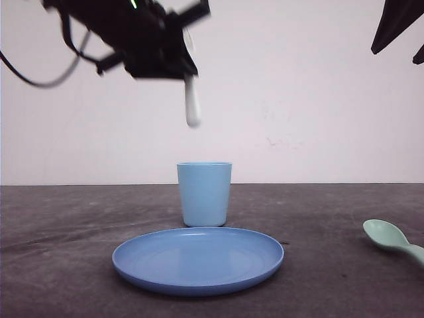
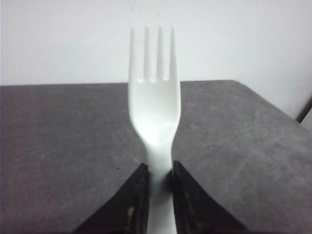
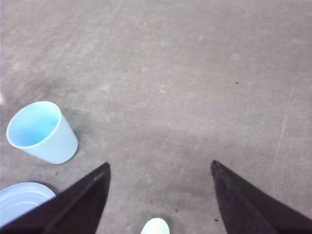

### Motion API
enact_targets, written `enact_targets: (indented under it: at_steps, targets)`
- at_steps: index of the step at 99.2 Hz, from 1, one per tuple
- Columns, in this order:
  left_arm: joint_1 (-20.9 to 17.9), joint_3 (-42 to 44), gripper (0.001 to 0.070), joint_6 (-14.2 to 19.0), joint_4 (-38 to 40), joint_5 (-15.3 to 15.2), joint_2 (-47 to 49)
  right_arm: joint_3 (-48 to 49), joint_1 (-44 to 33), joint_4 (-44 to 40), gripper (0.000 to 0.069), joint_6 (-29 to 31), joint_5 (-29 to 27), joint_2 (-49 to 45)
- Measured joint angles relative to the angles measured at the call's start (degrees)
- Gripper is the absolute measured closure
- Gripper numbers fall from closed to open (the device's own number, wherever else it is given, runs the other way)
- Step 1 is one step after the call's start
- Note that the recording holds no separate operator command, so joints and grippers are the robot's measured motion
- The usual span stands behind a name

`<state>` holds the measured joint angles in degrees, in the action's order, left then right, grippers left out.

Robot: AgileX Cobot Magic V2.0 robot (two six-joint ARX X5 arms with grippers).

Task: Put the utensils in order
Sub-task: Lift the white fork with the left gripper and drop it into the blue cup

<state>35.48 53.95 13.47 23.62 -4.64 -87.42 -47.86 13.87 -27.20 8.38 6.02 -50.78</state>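
White fork clamped in left claw, high above cup.

My table is dark grey and faintly scuffed. The blue plate lies near its front edge, the light blue cup upright just behind it. The mint-green spoon lies towards the right edge.
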Motion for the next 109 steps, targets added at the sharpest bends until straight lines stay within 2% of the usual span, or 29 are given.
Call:
enact_targets:
  at_steps: [31, 36, 50, 60, 83, 96, 109]
  targets:
    - [0.0, 0.0, 0.0654, 1.2, -1.3, 0.0, -8.5, 0.0, 0.0, -1.1, 0.0280, 0.0, 0.0, 0.0]
    - [0.0, 0.0, 0.0621, 1.5, -1.5, 0.0, -8.5, 0.0, 0.0, -1.7, 0.0280, 0.0, 0.0, 0.0]
    - [0.2, 0.0, 0.0454, 2.1, -1.4, 0.0, -8.5, 0.0, 0.0, -3.0, 0.0280, 0.0, 0.0, 0.0]
    - [0.5, 0.0, 0.0415, 2.3, -2.8, 0.0, -8.0, 0.0, 0.0, -4.6, 0.0280, 0.2, 0.0, 0.0]
    - [1.2, 0.0, 0.0414, 2.3, -9.8, 0.0, 1.8, 0.0, 1.9, -12.7, 0.0280, 5.4, 0.0, -0.9]
    - [1.2, 0.0, 0.0414, 1.6, -16.9, 0.0, 10.3, 0.0, 6.0, -19.9, 0.0280, 8.1, 0.0, -4.4]
    - [1.2, 0.0, 0.0414, 0.9, -25.1, 0.0, 17.8, 0.0, 10.8, -22.5, 0.0280, 10.4, -1.3, -8.6]
